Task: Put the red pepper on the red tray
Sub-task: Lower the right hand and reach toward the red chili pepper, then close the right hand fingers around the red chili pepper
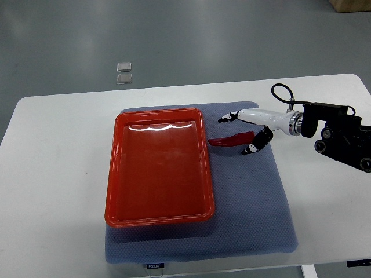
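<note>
A red tray (159,168) sits on a blue mat (255,208) on a white table (52,174). Just right of the tray, a red pepper (231,140) lies on the mat. The right hand (248,132), fingers spread, reaches over the pepper's right end, one finger touching it.

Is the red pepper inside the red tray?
No, the red pepper lies on the blue mat beside the red tray, under the right hand.

Bright, even light from overhead; white glare streaks the red tray (119,174) toward twelve o'clock. Shadows are soft and short. Everything looks sharp, edges included.
</note>
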{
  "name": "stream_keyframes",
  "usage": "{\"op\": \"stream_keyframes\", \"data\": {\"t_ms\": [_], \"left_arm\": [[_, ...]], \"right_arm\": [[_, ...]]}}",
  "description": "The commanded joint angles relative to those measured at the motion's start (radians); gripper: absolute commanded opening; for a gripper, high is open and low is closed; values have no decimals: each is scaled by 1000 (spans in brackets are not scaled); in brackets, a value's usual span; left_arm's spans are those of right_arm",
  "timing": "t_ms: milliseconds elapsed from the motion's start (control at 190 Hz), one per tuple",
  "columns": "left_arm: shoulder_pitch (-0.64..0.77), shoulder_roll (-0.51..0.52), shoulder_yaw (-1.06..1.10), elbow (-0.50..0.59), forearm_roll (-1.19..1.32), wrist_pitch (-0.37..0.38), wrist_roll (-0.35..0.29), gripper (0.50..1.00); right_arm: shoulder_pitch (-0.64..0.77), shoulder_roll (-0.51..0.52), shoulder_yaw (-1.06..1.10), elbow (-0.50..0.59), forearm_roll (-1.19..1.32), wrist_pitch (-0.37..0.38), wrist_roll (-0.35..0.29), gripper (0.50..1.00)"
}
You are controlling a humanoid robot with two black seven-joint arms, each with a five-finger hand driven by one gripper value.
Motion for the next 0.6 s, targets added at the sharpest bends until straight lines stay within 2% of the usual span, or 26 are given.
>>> {"op": "stream_keyframes", "data": {"t_ms": [0,253,596], "left_arm": [[0,0,0,0,0,0,0,1000],[0,0,0,0,0,0,0,1000],[0,0,0,0,0,0,0,1000]], "right_arm": [[-2,3,-1,-15,-14,-2,-5,827],[-5,6,-7,-44,-66,-22,-6,774],[-11,29,-8,-72,-83,-24,-15,768]]}}
